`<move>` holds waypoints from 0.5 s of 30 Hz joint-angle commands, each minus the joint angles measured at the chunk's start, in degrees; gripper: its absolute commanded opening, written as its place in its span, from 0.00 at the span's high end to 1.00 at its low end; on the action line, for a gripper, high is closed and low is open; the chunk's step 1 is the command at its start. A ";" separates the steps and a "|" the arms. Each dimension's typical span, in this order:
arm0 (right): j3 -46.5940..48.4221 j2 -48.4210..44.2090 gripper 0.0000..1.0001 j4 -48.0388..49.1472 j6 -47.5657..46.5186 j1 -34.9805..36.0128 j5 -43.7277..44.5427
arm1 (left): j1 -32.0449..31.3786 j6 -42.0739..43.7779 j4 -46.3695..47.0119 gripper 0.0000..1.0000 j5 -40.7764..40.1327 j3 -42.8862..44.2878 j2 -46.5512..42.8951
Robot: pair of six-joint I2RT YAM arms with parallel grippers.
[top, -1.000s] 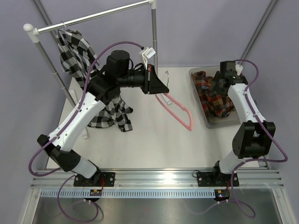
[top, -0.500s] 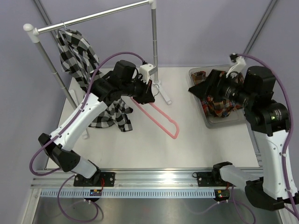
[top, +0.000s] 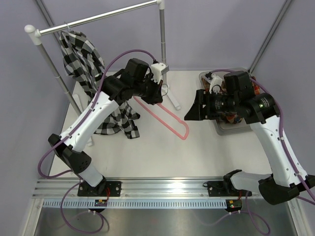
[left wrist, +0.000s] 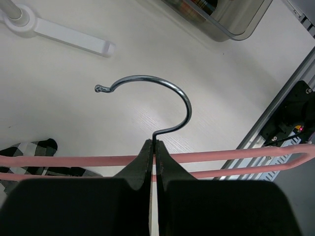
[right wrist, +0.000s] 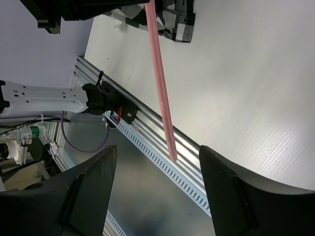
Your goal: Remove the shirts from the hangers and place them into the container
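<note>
Bare pink hanger (top: 167, 115): left tool (left wrist: 153, 147) clamped on its neck; right tool (right wrist: 157, 160) apart, facing it. Next: release hanger, strip black-and-white shirt (top: 78, 49).

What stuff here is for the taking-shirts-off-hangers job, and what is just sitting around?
For the job:
pink hanger
black-and-white shirt
plaid shirt
grey container

Just sitting around:
silver rail
white rail foot
metal track
</note>
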 commanded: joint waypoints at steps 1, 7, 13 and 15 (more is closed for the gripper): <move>1.42 0.77 0.25 -1.45 -3.11 2.07 -1.12 | -0.34 -0.05 1.24 1.00 -0.48 3.06 0.65; 0.54 3.93 0.27 0.32 -5.92 3.65 -0.77 | -0.43 -0.93 1.94 1.00 1.72 3.59 1.00; 0.80 7.27 0.28 1.89 -7.51 4.97 -0.68 | -0.52 -1.28 1.24 1.00 4.18 4.29 1.27; 0.45 7.72 0.29 3.04 -7.34 5.76 -0.07 | -0.52 -1.37 0.89 1.00 5.06 5.08 1.35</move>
